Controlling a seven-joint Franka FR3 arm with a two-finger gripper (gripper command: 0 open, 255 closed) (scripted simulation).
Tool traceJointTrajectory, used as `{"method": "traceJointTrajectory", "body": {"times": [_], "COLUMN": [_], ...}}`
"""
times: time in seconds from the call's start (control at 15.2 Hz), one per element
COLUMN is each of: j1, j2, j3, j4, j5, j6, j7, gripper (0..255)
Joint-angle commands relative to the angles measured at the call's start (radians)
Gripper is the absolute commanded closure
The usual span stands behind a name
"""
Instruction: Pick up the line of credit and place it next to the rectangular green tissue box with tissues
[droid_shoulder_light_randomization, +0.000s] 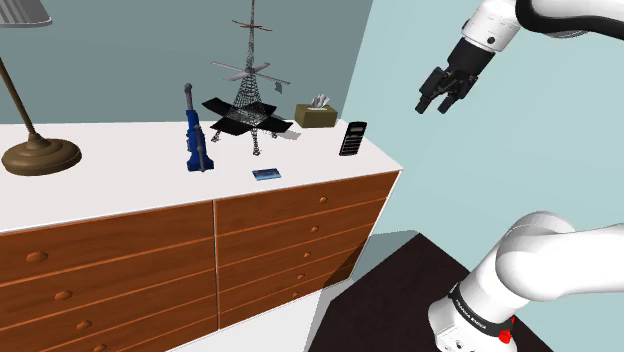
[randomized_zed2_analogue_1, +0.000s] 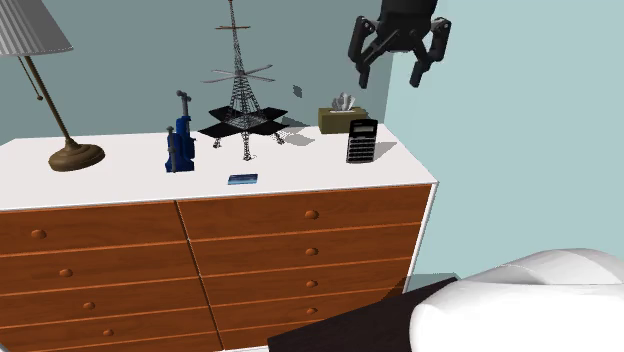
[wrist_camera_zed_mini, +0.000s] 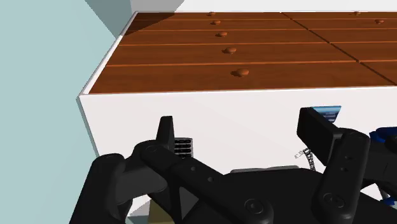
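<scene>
The line of credit is a small blue card (droid_shoulder_light_randomization: 266, 174) (randomized_zed2_analogue_1: 242, 180) lying flat near the front edge of the white dresser top (droid_shoulder_light_randomization: 120, 185) (randomized_zed2_analogue_1: 310, 175). In the wrist view the card (wrist_camera_zed_mini: 327, 112) peeks out beside one finger. The olive-green tissue box (droid_shoulder_light_randomization: 316, 115) (randomized_zed2_analogue_1: 343, 117), with white tissues sticking out, stands at the back of the top near its right end. My gripper (droid_shoulder_light_randomization: 437, 103) (randomized_zed2_analogue_1: 387, 75) (wrist_camera_zed_mini: 239, 127) hangs high in the air past the dresser's right end. It is open and empty, well apart from the card and the box.
A black calculator (droid_shoulder_light_randomization: 353, 138) (randomized_zed2_analogue_1: 361, 140) (wrist_camera_zed_mini: 182, 146) leans just in front of the tissue box. A wire tower model (droid_shoulder_light_randomization: 250, 100) (randomized_zed2_analogue_1: 238, 100) on black flaps, a blue upright object (droid_shoulder_light_randomization: 195, 140) (randomized_zed2_analogue_1: 180, 145) and a lamp (droid_shoulder_light_randomization: 40, 155) (randomized_zed2_analogue_1: 75, 155) share the top. Wooden drawers (droid_shoulder_light_randomization: 290, 230) fill the dresser's front.
</scene>
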Motion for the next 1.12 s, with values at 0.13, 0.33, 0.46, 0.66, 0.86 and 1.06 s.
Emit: {"method": "traceJointTrajectory", "body": {"times": [0.13,0.33,0.46,0.66,0.86,1.06], "j1": [0.027,0.072,0.104,0.159,0.222,0.293], "j2": [0.027,0.083,0.128,0.207,0.297,0.394], "j3": [-0.034,-0.087,-0.122,-0.176,-0.231,-0.287], "j4": [-0.037,-0.079,-0.097,-0.109,-0.105,-0.085], "j5": [0.004,0.015,0.028,0.057,0.102,0.167], "j6": [0.084,0.206,0.284,0.395,0.494,0.577], "j7": [-0.074,-0.187,-0.265,-0.39,-0.523,-0.669], "gripper": [0,0,0,0,0,0]}}
